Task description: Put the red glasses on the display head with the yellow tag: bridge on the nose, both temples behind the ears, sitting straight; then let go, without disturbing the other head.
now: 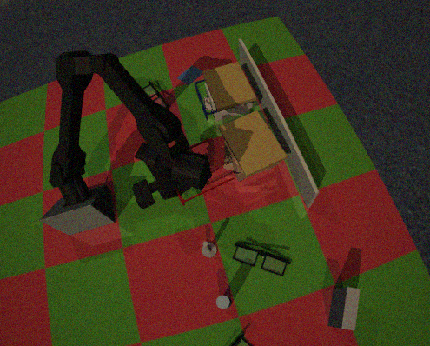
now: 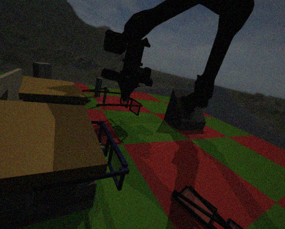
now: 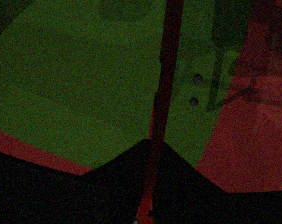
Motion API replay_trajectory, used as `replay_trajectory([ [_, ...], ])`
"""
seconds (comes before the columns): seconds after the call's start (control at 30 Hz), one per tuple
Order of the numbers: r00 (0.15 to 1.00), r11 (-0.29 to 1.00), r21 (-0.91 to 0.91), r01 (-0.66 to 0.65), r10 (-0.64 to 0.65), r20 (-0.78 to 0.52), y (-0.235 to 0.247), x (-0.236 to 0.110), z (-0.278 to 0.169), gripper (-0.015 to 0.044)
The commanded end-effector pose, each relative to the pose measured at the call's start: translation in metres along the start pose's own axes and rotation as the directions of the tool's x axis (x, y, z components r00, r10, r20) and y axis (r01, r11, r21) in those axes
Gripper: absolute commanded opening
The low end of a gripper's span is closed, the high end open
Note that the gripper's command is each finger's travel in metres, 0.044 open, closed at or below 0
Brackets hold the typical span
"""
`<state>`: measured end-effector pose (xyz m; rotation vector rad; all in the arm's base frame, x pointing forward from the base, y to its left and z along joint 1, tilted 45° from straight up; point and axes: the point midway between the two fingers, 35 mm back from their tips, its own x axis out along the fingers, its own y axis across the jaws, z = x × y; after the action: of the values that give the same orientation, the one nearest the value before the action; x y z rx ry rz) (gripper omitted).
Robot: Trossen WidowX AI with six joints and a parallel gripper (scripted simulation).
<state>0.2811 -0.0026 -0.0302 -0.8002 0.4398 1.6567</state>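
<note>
My gripper (image 2: 125,99) (image 3: 152,148) is shut on the front of the red glasses (image 1: 208,191) (image 2: 111,105) (image 3: 169,65), holding them above the table. Its fingertips are hidden by the arm in the top view. The temples point toward the head under the nearer tan top (image 1: 260,149) (image 2: 44,86); their tips are close to its front edge, and contact cannot be told. The other head, under the second tan top (image 1: 228,89) (image 2: 21,138), has blue glasses (image 1: 201,100) (image 2: 116,148) at its front. I cannot make out a yellow tag; both faces are mostly hidden.
A pale upright panel (image 1: 307,191) stands behind both heads. Black glasses (image 1: 262,256) lie on the checkered table, and another pair (image 1: 158,95) lies behind the arm. Two small white-topped posts (image 1: 208,249) (image 1: 222,302) and a grey-white block (image 1: 351,309) stand toward the front.
</note>
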Motion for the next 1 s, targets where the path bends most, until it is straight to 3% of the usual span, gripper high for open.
replay_trajectory([
  [0.0, 1.000, 1.000, 0.006, -0.001, 0.000, 0.006, -0.006, 0.001, 0.000, 0.0000],
  [0.97, 1.000, 1.000, 0.005, 0.001, -0.001, 0.021, -0.051, 0.001, 0.000, 0.0000],
])
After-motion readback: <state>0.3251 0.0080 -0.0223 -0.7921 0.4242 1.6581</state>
